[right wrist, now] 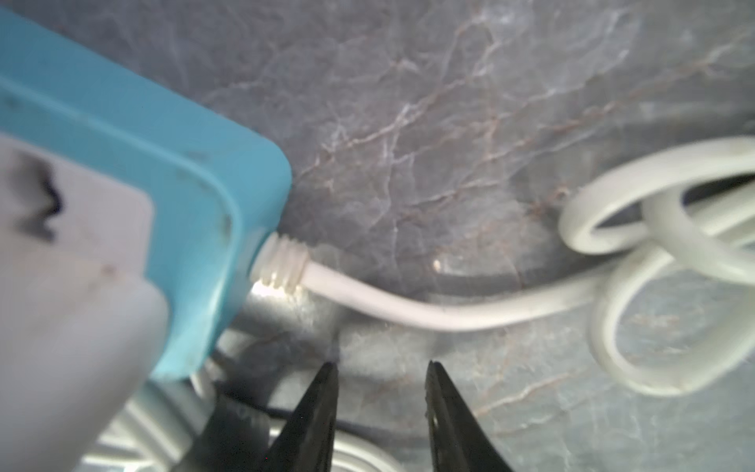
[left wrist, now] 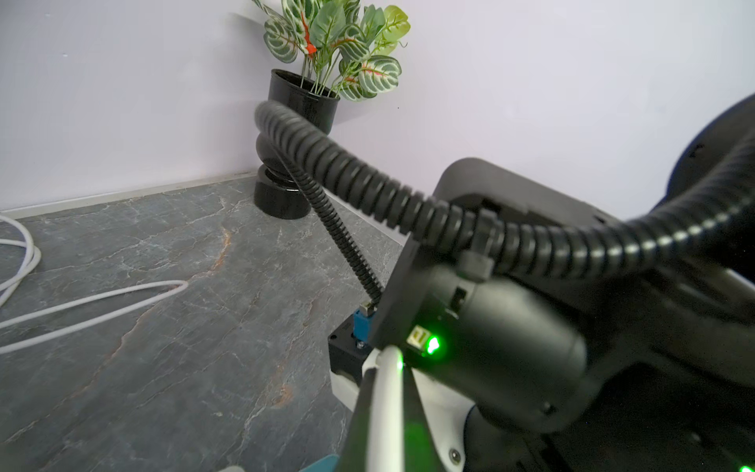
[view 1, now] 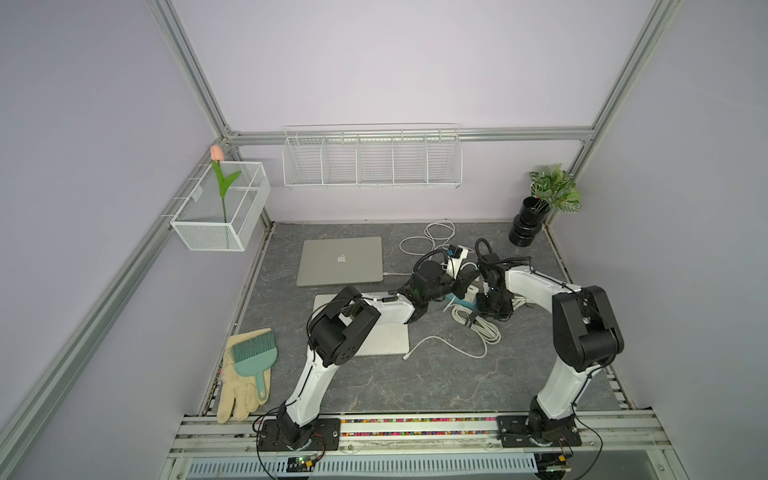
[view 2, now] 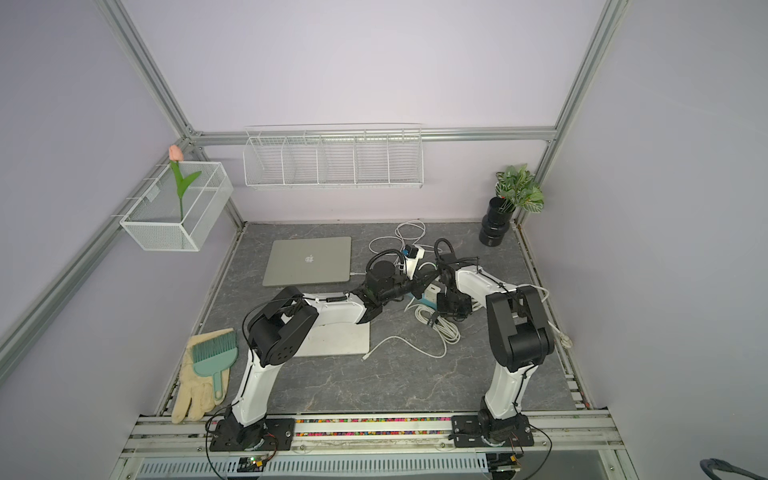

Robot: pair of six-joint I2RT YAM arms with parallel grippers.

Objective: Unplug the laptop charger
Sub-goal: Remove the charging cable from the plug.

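Pressed together, the left gripper's (view 1: 467, 276) jaws sit just above the teal-and-white power strip (view 1: 465, 294). In the left wrist view a narrow white strip shows between its fingers (left wrist: 354, 437), and I cannot tell what that strip is. The right gripper (right wrist: 382, 392) points down at the table (view 1: 415, 386) with its jaws spread and nothing between them. It is just beside the strip's corner, where the strip's thick cord (right wrist: 449, 314) comes out.

The charger cable (view 1: 397, 275) is plugged into the right edge of the closed silver laptop (view 1: 340, 261), near its front corner. From there it runs across the table and passes behind the left wrist. I cannot make out the charger's brick from here, since the two wrists crowd over the strip and hide that spot in both top views.

The strip's cord runs out to the right of the strip. A thinner white cable (view 1: 440, 343) lies in a coil in front of the strip with its plug end free on the table. More white cable loops (view 1: 432, 235) lie behind the arms, near the back wall. A white board (view 1: 386, 337) lies flat under the left arm. A potted plant (view 1: 540, 203) stands in the back right corner. A glove (view 1: 239, 390) with a teal brush (view 1: 253, 353) on it lies at the left edge.
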